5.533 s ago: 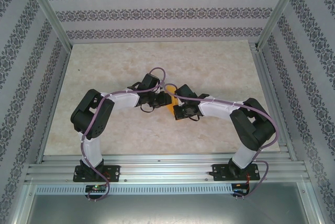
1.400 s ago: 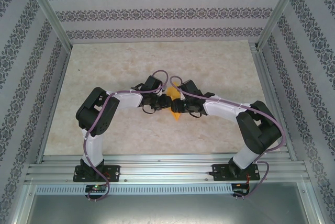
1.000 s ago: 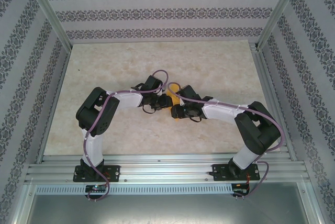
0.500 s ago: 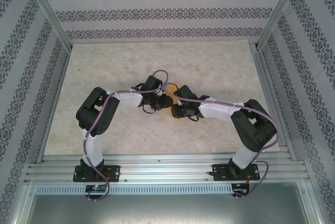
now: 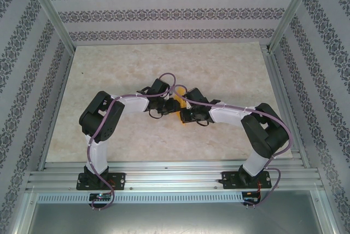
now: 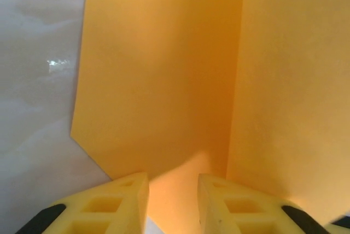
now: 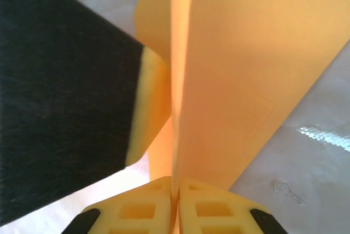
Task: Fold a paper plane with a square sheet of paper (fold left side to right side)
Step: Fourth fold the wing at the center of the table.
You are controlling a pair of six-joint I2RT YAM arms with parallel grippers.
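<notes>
**Paper [image 6: 164,81] stands up in the middle of the tabletop [image 5: 219,70]**

We see the orange-yellow paper in the middle of the tabletop, about halfway between the near edge and the far edge. The left arm [image 5: 101,119] reaches in from the left. The right arm [image 5: 262,133] reaches in from the right. The two arms meet at the paper.

From the right wrist we see the right tool [image 7: 176,183] closed tight on the paper. Its two yellow fingers [image 7: 213,209] press together, and the thin edge of the paper goes down into the slit between them. The paper stands up on its edge there and rises away from the tool. One part of it curls over at the top. One corner of it pokes out over the pale tabletop.

Just beside the upright paper in that view is a big black finger of the other tool, with a yellow pad [image 7: 146,108]. The pad is right next to the paper. We cannot tell if it touches.

From the left wrist we see the left tool [image 6: 173,182] open. Its two yellow fingers stand apart. Paper shows in the gap between them and runs on ahead. A straight fold line goes up the paper from near one finger. The paper has one long straight side and a slanted corner close to the other finger, with pale tabletop beside it.
</notes>
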